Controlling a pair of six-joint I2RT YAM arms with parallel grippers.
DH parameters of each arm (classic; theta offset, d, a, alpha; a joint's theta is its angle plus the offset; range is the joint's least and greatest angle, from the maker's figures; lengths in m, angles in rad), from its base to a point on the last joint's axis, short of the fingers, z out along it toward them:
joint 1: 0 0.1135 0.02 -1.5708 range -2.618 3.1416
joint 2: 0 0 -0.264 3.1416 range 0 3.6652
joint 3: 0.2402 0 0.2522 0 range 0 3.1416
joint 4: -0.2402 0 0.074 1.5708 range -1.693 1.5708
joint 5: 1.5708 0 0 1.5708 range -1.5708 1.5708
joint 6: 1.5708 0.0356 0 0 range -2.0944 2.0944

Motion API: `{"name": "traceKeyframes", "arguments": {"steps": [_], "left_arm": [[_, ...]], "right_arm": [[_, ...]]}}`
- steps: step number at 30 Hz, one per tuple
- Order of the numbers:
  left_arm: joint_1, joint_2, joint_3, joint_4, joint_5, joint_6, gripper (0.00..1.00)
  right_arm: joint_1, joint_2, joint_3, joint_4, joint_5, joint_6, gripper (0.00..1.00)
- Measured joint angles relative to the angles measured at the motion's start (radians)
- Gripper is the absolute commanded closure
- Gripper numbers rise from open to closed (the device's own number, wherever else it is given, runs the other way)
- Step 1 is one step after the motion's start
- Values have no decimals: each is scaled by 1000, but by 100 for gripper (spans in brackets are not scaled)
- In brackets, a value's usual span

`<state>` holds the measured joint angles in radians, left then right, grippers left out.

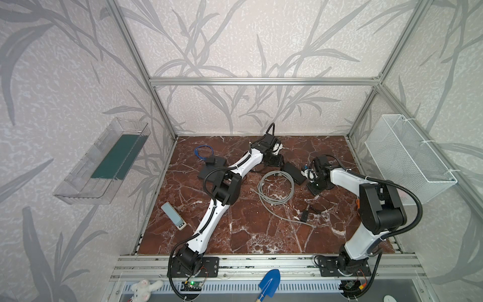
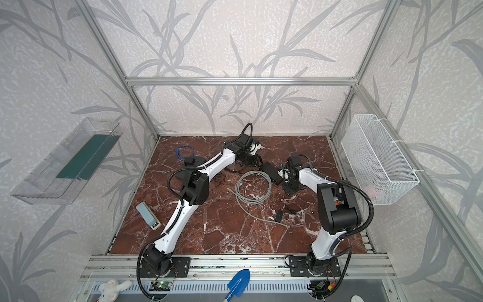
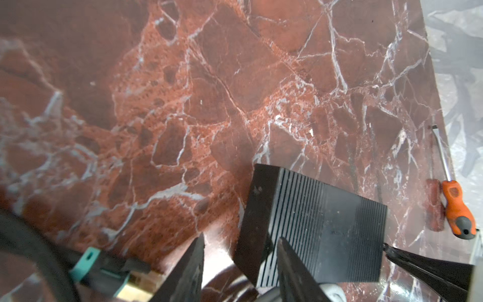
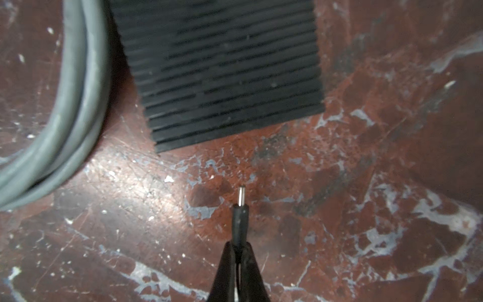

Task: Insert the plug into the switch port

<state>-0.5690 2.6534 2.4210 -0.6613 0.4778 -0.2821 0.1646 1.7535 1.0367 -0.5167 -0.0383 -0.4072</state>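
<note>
The switch (image 1: pixel 294 171) (image 2: pixel 271 171) is a black ribbed oblong box lying flat at the back middle of the marble table. None of its sockets show in any view. My left gripper (image 1: pixel 280 161) (image 3: pixel 241 236) is open at one end of the switch (image 3: pixel 326 222), with a corner of the box between the spread fingers. My right gripper (image 1: pixel 307 175) (image 4: pixel 238 245) is shut on the plug (image 4: pixel 240 214), a thin black barrel with a metal pin. The pin points at the switch's other end (image 4: pixel 222 73), a short gap away.
A grey cable coil (image 1: pixel 275 187) (image 4: pixel 65 104) lies beside the switch. A dark grey slab (image 1: pixel 209 174), a blue cable (image 1: pixel 203 151) and a grey handset (image 1: pixel 173 215) are on the left. A small black adapter (image 1: pixel 304 216) lies mid-right. An orange screwdriver (image 3: pixel 457 209) lies by the table edge.
</note>
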Motion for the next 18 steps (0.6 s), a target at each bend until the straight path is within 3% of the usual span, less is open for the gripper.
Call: {"name": "traceKeyframes", "arguments": {"steps": [8,18], "left_arm": [[-8,8,2,8,40,11,51],[-11,24,14,-1,53,46,52]], "right_arm": [[-7,54,48,10,-38,-140,98],[-10,51,42,58,-86,-219,99]]}}
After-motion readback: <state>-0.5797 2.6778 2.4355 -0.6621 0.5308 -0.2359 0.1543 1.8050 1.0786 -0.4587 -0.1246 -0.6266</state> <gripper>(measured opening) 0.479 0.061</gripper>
